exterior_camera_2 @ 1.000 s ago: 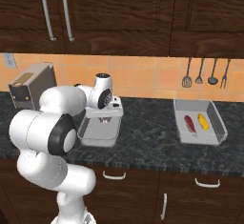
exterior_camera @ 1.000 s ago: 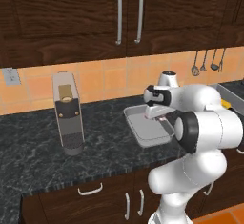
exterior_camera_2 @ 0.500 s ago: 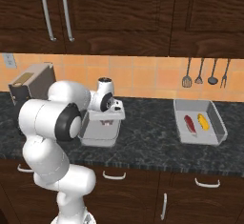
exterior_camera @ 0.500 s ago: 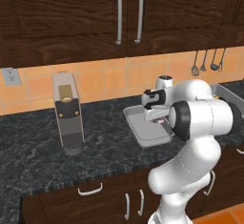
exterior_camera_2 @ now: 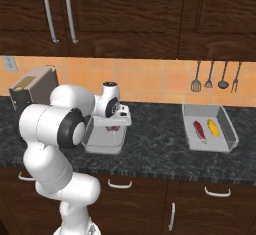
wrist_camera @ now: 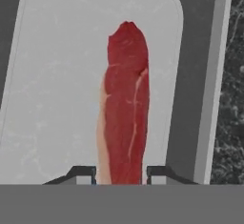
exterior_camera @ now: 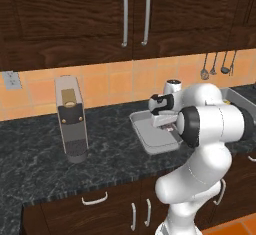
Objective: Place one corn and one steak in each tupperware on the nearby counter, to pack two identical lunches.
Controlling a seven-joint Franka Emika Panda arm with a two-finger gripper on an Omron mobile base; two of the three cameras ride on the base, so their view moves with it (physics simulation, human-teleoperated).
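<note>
step: setting a steak (wrist_camera: 124, 108) down in the near tray (exterior_camera_2: 98, 145); whether the release is still ahead or already under way, I cannot tell.
fingers: the gripper (wrist_camera: 121, 173) straddles the near end of the steak, a tip close on each side; whether the pads touch the meat or stand just off it, I cannot tell.
steak: lengthwise over the near tray's floor, right of the floor's middle and well inside the rim.
how to do it well: be sure the strip is down on the tray floor and part the tips fully before lifting, then rise straight up so the strip is not dragged or tipped toward the tray wall; leave the bare left half of the floor free for a cob.
near tray: on the counter (exterior_camera: 40, 164) directly under the hand; apart from the steak its floor is bare, so I judge a corn is still owed here.
far tray (exterior_camera_2: 227, 144): well to the right of the near tray on the same counter; holds a second steak (exterior_camera_2: 199, 129) and a corn (exterior_camera_2: 213, 127) side by side, apparently a finished lunch.
other things: a grey appliance (exterior_camera: 71, 119) stands well left of the near tray; utensils (exterior_camera_2: 209, 77) hang on the wall above the far tray.
in the way: nothing stands between the two trays; only the near tray's raised rim calls for a clean vertical lift.
</note>
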